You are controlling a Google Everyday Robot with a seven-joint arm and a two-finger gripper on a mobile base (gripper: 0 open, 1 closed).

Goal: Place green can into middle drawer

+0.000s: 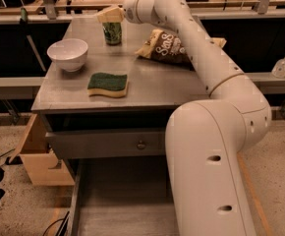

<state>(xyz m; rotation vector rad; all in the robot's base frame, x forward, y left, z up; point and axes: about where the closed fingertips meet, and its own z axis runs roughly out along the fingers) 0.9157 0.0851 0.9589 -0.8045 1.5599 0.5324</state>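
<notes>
The end effector [110, 14] hangs atop the green can [113, 33], apparently for pickup; its grip state cannot be told. The can stands on the surface [152, 82] directly beneath; the middle drawer [123, 210] lies open well below.

The gripper [111, 15] hangs over the far left part of a grey metal cabinet top [152, 85]; below it, on the near side, the cabinet's drawer front [108, 144] carries a small round knob; lower down to its left an open wooden box [37, 156] sits against the cabinet on speckled floor [275, 181]; behind it runs a wooden bench [73, 3]; well to its right a clear bottle [282, 66] stands on a grey ledge [270, 77]; the light is warm and dim.
</notes>
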